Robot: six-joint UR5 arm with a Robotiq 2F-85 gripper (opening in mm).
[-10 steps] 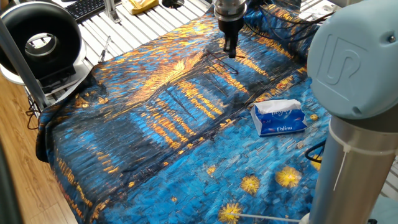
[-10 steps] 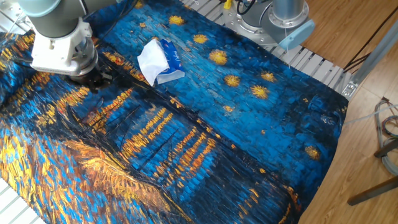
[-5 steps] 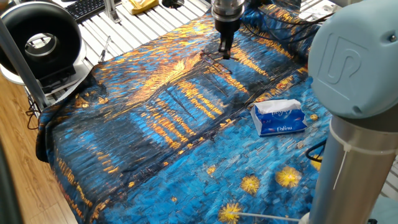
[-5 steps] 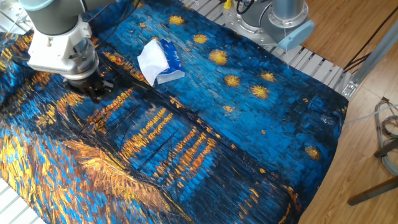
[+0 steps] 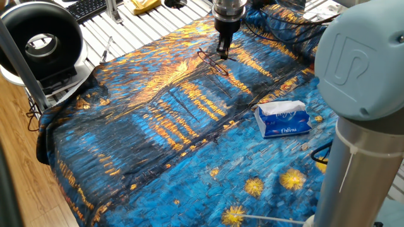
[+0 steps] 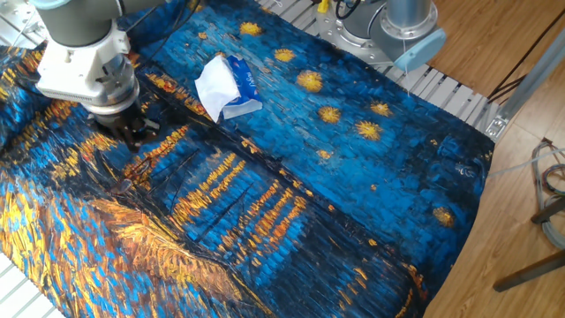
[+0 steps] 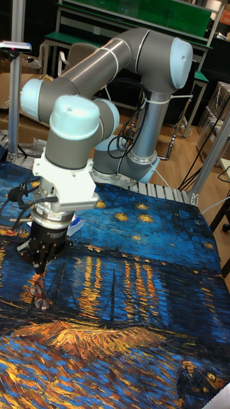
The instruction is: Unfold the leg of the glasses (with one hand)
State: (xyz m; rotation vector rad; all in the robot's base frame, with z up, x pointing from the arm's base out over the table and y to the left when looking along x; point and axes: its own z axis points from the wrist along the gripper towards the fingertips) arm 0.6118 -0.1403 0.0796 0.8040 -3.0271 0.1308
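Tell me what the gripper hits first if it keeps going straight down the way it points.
Most likely the glasses: the gripper points down right at them, still above the frame. Under them lies the painted cloth. Exact contact is hard to judge.

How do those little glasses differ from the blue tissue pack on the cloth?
The glasses are thin dark wire, hard to spot on the painted cloth; the tissue pack is a chunky blue-and-white block, much bigger. The glasses sit right under the gripper; the tissue pack lies apart, untouched. Both rest on the cloth.
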